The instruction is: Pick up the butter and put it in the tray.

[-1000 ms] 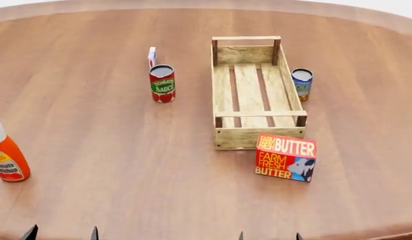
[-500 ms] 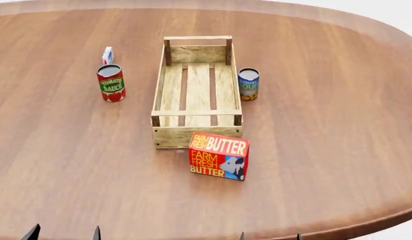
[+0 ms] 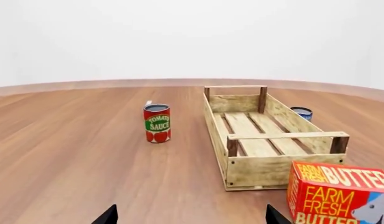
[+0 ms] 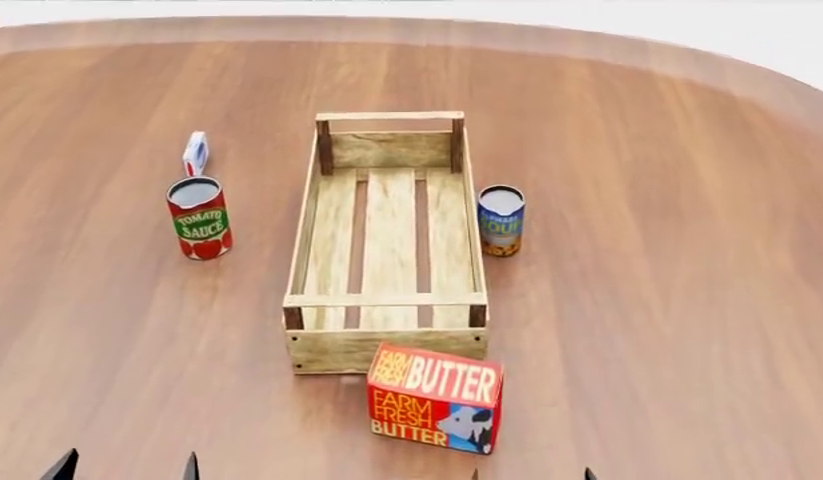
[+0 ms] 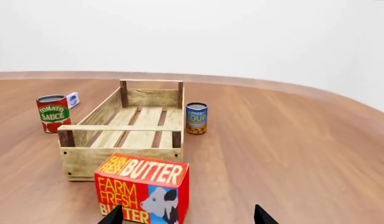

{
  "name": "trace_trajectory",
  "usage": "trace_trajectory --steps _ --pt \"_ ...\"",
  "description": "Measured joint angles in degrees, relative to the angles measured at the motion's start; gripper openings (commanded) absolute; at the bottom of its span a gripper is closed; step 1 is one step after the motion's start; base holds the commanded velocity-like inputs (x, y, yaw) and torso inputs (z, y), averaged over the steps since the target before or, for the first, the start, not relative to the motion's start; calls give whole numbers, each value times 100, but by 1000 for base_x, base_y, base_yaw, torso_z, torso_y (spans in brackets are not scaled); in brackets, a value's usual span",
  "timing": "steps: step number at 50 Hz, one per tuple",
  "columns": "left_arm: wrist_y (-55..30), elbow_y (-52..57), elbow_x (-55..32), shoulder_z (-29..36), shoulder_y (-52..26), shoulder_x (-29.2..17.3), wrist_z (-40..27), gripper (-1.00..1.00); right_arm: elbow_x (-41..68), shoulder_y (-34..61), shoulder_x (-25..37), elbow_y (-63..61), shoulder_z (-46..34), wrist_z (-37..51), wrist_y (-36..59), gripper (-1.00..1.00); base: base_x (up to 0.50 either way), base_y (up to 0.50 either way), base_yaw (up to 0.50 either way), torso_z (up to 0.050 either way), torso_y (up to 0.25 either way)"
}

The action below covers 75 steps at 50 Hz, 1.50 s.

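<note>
Showing only dark fingertips (image 4: pixel 64 466) of the left gripper (image 4: pixel 126 467) at the near edge of the head view, spread wide apart with nothing between them; showing likewise the right gripper (image 4: pixel 531 474) as two small tips, parted and empty; sitting just ahead of the right gripper in its wrist view, the butter (image 5: pixel 142 187), upright on the wooden table (image 4: pixel 678 250), cow corner facing the camera; standing just in front of the near end of the tray (image 4: pixel 386 352), slightly right of its middle, whether touching it being unclear; lying lengthwise away from the robot, the tray holding nothing; standing well left of the tray, a tomato sauce can (image 4: pixel 199 218), with a small white-and-blue carton (image 4: pixel 195 153) just behind it; standing just beside the tray's right wall, a blue soup can (image 4: pixel 501 220).
</note>
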Motion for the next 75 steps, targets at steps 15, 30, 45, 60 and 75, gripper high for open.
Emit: trace_trajectory --steps 15,30,45,60,75 --pt "13 2 -70 76 -13 -75 -90 100 23 -18 88 -32 -122 63 -46 100 500 0 0 0 0" --pt "25 6 -125 145 -19 -139 -172 100 67 -32 158 -65 -207 122 -77 100 500 0 0 0 0" --pt "12 40 -170 212 -34 -200 -242 100 188 -23 198 -88 -233 180 -62 100 299 0 0 0 1" --pt "36 5 -234 268 -35 -243 -292 100 594 284 269 -747 -150 456 1213 100 0 0 0 0 0" --pt "58 -50 -311 302 -89 -256 -358 100 1558 2379 562 -2519 218 840 4981 100 0 0 0 0 0"
